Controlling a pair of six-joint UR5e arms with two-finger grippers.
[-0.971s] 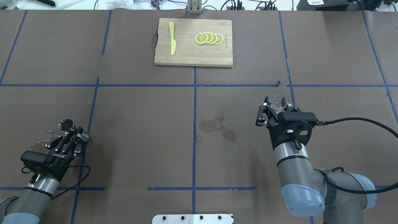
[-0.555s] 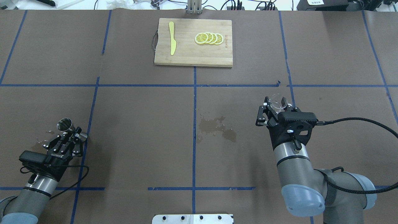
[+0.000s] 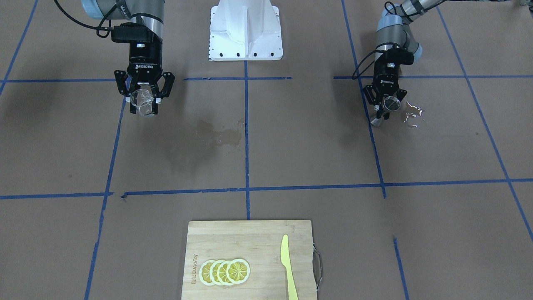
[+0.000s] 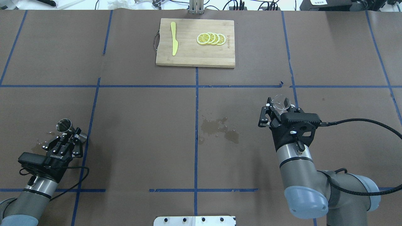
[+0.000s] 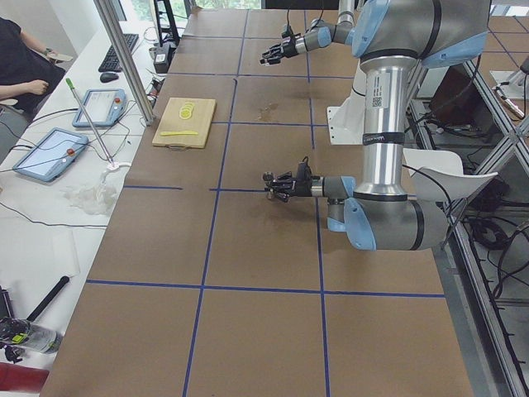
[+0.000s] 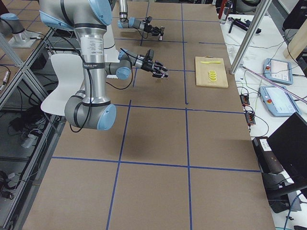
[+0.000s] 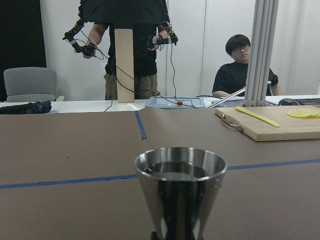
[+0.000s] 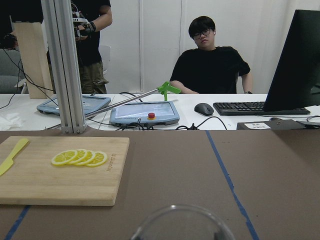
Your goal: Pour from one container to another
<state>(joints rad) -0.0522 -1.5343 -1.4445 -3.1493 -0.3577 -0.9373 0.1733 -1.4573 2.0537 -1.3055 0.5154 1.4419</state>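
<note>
The grey steel jigger [image 4: 65, 126] stands upright in my left gripper [image 4: 73, 135], which is shut on its narrow waist, low over the table's near left. The left wrist view shows the jigger's [image 7: 180, 185] open upper cone close up. From the front, the jigger [image 3: 390, 104] and left gripper [image 3: 384, 109] are at the right. The clear glass cup [image 4: 280, 102] sits between the fingers of my right gripper [image 4: 278, 108], shut on it and held above the table at the right. The cup [image 3: 141, 101] is upright in front of the right gripper [image 3: 144, 96]; only its rim [image 8: 182, 222] shows in the right wrist view.
A wooden cutting board [image 4: 188, 55] lies at the far middle with lemon slices [image 4: 211, 38] and a yellow knife [image 4: 173, 42]. A wet stain [image 4: 220, 127] marks the table's centre. Water drops [image 3: 412, 114] lie beside the left gripper.
My left gripper has barely moved the jigger. The right arm and glass cup have not moved.
</note>
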